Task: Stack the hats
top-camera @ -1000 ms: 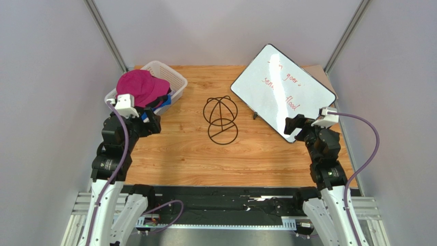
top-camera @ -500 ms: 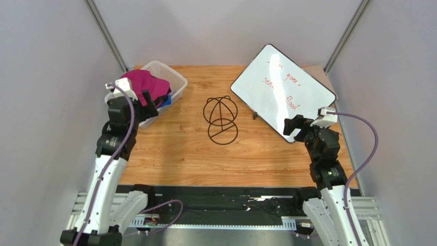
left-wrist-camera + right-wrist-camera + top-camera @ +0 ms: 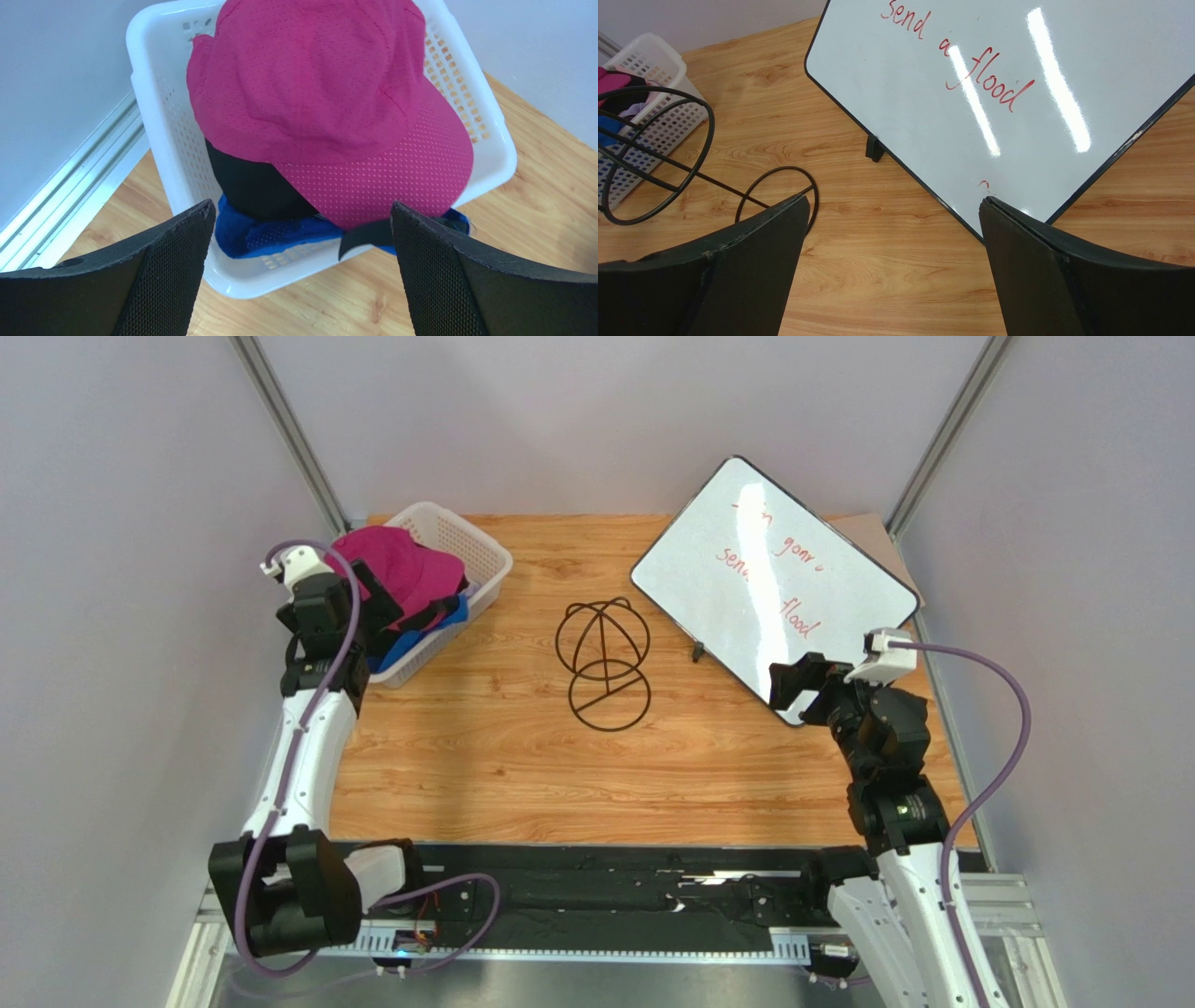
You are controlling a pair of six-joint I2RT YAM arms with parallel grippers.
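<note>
Magenta hat (image 3: 330,105) | tops basket (image 3: 151,105) pile | just ahead of spread left claw (image 3: 302,217)

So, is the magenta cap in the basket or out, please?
In: the magenta cap sits atop other caps inside the white basket, untouched by the open left gripper.

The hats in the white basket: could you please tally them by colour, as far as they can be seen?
Magenta hat: 1
Black hat: 1
Blue hat: 1
Lavender hat: 1
Total: 4 hats showing in the basket; any others underneath are hidden.
</note>
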